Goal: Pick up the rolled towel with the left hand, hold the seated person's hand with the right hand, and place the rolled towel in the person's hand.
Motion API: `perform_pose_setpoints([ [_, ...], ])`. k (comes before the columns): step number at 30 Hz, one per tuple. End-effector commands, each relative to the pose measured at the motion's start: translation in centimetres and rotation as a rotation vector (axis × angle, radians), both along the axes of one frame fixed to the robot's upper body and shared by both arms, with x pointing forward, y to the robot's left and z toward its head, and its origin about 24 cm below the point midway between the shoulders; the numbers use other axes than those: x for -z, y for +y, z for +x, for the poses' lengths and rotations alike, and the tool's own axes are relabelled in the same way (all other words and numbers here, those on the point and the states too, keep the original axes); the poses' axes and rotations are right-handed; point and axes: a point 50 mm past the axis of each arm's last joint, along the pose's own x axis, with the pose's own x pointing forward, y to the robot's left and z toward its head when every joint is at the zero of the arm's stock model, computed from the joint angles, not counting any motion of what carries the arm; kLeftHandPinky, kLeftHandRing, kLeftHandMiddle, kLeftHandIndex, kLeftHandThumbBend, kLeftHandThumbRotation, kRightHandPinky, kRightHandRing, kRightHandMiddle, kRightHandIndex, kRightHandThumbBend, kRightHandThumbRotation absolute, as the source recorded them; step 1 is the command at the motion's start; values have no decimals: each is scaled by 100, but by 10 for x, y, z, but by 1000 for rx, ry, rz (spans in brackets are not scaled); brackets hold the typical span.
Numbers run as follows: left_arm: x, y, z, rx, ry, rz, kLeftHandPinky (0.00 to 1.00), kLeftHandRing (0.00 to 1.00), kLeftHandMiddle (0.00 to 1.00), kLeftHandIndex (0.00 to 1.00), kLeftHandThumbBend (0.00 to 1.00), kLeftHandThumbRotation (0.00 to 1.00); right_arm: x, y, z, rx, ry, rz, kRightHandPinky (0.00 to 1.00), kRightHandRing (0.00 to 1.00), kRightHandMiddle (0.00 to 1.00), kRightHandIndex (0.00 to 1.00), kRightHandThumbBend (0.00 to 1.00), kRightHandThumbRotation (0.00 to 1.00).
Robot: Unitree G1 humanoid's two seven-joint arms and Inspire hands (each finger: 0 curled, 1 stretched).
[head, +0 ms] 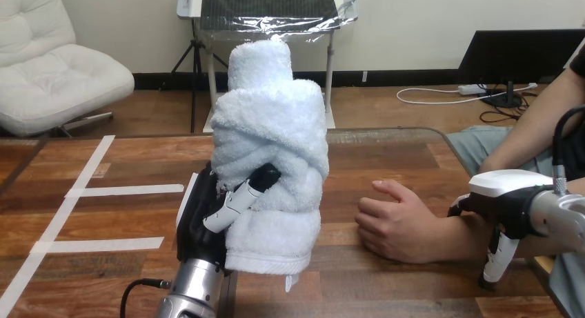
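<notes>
A: Nearest to us, what is it?
B: It is the left hand [196, 228], low in the middle of the view. Its fingers [238, 201] are curled round the rolled towel [272, 145] and clamp it firmly. It holds the towel upright, above the surface [138, 159].
A: And where is the person's hand [393, 225]?
B: It rests on the surface to the right of the towel, apart from it, and it is loosely curled.
A: Does the right hand [507, 194] hold it?
B: That hand is over the person's forearm [452, 239], just behind the wrist. Whether it grips the forearm or only touches it, I cannot tell.
A: Is anything else on the surface?
B: White tape strips [124, 190], at the left side.
</notes>
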Motion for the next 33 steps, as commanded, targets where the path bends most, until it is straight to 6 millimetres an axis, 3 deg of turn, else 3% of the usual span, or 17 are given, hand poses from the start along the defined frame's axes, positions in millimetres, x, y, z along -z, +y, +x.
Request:
perform_pose_setpoints([
  [1, -26, -19, 8, 8, -114, -99, 23, 29, 35, 44, 78, 10, -10, -4, 9, 25, -24, -43, 90, 92, 93, 89, 73, 14],
  [17, -27, -19, 9, 10, -110, -108, 23, 29, 35, 44, 78, 10, 0, -6, 9, 40, 9, -53, 74, 78, 82, 82, 70, 15],
  [33, -27, -18, 10, 11, -101, -130, 23, 29, 35, 44, 78, 9, 16, -7, 10, 60, 53, -69, 45, 55, 65, 73, 72, 9],
])
